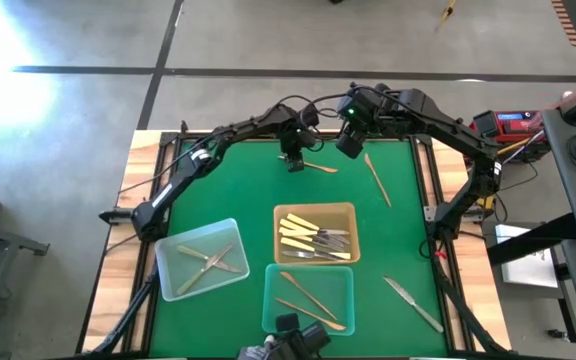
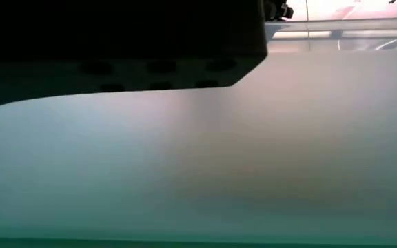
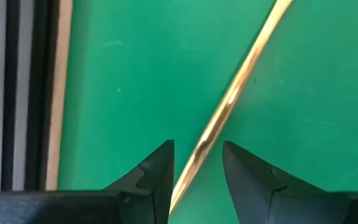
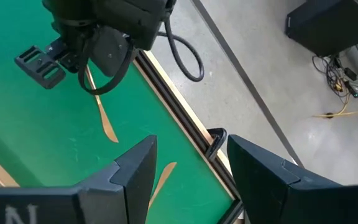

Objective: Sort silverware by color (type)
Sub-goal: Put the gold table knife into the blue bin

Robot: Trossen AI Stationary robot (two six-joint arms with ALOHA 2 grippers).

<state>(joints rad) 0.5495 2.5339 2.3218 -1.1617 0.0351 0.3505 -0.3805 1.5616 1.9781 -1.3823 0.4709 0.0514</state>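
My left gripper (image 1: pixel 293 163) is low over the far part of the green mat. Its open fingers (image 3: pixel 160 171) stand on either side of a slim gold piece (image 3: pixel 241 81) lying on the mat (image 1: pixel 320 167); a gap shows on both sides. My right gripper (image 1: pixel 351 145) hovers open (image 4: pixel 188 168) near the table's far edge, close to a second gold piece (image 1: pixel 377 180) that lies flat. A silver knife (image 1: pixel 413 303) lies at the near right. Cream-handled pieces fill the middle tray (image 1: pixel 316 236). Gold pieces lie in the near tray (image 1: pixel 308 298), and crossed pieces lie in the left tray (image 1: pixel 211 262).
The three trays (image 1: pixel 343 212) sit in the middle and near parts of the mat. The table's far rail (image 4: pixel 185 118) runs close beside both grippers. The two arms stand near each other at the far middle. Open mat lies between the grippers and the trays. The low view is blocked.
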